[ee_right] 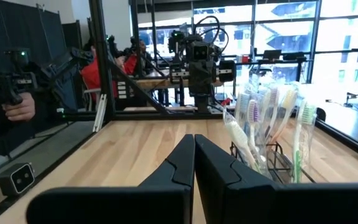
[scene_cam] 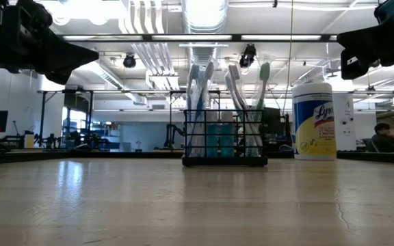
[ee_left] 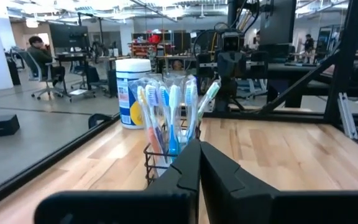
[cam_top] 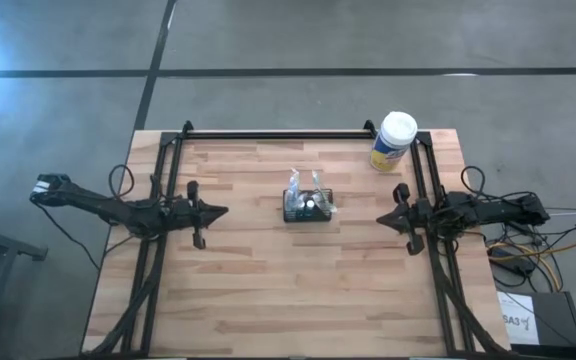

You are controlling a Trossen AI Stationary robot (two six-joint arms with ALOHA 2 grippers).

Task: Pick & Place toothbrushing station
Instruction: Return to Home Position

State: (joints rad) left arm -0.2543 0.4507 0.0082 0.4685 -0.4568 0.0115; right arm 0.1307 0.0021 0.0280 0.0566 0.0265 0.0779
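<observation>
The toothbrushing station, a small black wire holder with several toothbrushes standing in it, rests by its base on the wooden table at its middle. It also shows in the low view, the left wrist view and the right wrist view. My left gripper is shut and empty, held above the table to the left of the station. My right gripper is shut and empty, held above the table to the right of the station. Both point at the station.
A white-capped canister with a yellow label stands at the table's far right, also seen in the low view. A black rail runs along the table's far edge. People sit in the room beyond the table.
</observation>
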